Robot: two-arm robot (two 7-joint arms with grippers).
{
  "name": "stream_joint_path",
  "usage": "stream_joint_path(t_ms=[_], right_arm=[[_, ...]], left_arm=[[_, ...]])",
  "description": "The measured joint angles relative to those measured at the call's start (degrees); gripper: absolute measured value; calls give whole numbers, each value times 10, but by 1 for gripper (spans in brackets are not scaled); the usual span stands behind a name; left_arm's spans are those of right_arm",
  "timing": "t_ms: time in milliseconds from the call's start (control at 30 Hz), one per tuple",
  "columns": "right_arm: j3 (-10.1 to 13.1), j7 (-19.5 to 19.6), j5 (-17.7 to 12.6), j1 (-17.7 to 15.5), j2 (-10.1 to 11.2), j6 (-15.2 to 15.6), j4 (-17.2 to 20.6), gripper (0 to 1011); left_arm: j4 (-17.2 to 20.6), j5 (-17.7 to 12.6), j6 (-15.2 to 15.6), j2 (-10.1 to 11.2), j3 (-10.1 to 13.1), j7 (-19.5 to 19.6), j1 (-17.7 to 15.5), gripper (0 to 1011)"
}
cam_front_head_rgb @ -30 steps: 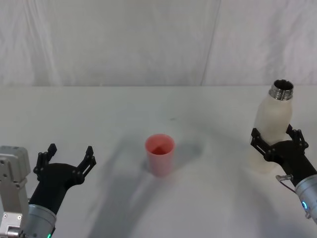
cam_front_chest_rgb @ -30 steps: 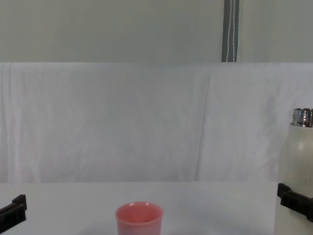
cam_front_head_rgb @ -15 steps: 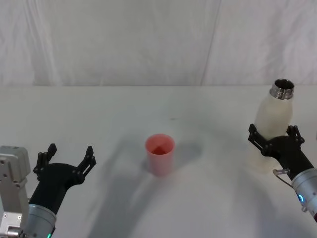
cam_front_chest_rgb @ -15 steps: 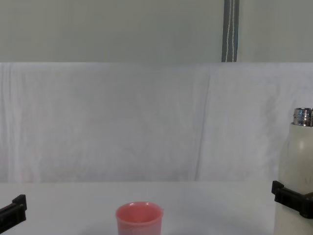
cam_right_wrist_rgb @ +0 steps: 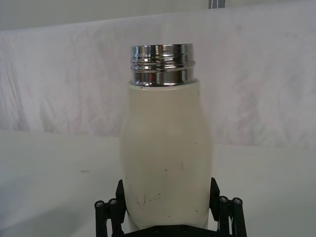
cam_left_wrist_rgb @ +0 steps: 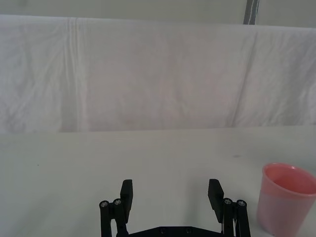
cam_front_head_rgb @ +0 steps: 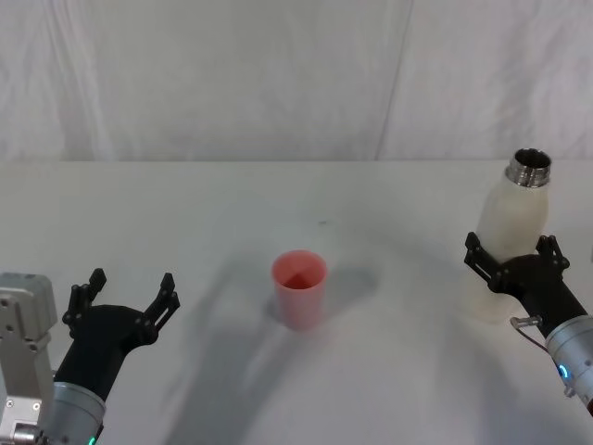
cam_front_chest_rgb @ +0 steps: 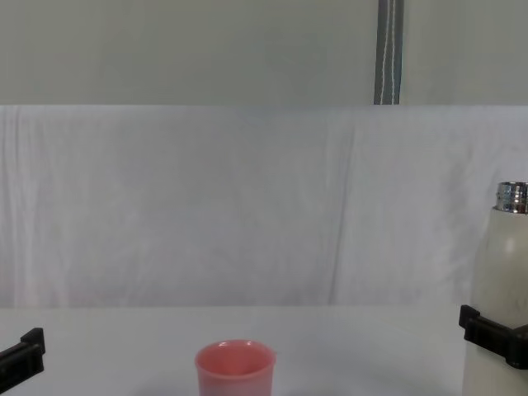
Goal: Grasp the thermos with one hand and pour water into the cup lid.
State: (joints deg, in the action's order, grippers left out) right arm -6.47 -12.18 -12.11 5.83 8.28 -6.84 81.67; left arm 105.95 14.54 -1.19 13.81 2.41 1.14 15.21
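Thermos point(cam_front_head_rgb: 512, 236) stood upright, neck up, unmoved since earlier; right gripper point(cam_front_head_rgb: 508, 261) straddled it, grip uncertain; left gripper point(cam_front_head_rgb: 127, 295) spread wide.

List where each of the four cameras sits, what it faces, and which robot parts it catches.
Head: high, looking down at the table; left hand, right hand around the thermos, cup lid between.
Left wrist: behind the left hand, facing the backdrop, cup lid beside.
Right wrist: behind the right hand, facing the thermos.
Chest: low, facing across the table; cup lid, thermos.
Head and chest share cup lid and thermos.
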Motion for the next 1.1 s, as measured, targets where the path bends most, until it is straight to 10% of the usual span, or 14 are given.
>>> stream_joint_path(t_ms=[633,1100], right_arm=[[0,1,0,-1,0,2,4,950],[-8,0,-11,5,17,60,70,950]], left_arm=[[0,0,0,0,0,0,0,1001],[0,0,0,0,0,0,0,1001]])
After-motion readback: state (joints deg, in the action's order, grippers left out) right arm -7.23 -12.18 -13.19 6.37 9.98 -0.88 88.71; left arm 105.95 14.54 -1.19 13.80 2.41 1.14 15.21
